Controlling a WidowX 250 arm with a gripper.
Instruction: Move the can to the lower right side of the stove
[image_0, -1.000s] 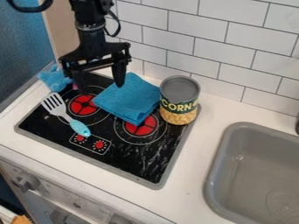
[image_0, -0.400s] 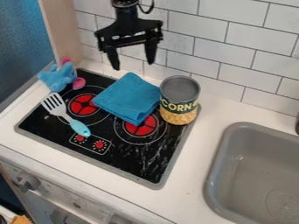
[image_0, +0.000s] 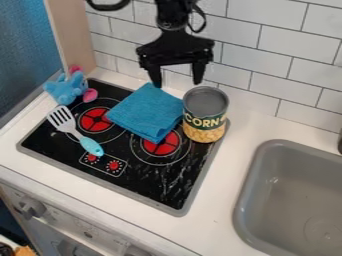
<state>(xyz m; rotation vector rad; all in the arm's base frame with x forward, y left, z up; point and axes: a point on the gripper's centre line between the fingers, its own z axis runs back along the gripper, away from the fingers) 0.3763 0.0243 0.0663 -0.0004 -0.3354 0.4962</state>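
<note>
Spatula (image_0: 91, 146) lies at centre left on the stove (image_0: 157, 182), can (image_0: 205, 120) stands upright right of centre at the stove's upper right corner, cloth (image_0: 147, 112) just beside it, and gripper (image_0: 178, 84) hangs at upper centre, jaws released.

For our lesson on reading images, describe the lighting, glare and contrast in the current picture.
Camera view: a small bright glint in the grey sink; camera view: pale streaks on the black stovetop, reflections or surface marks, I can't tell which; camera view: the black gripper looks almost like a silhouette against the pale tiles.
</note>
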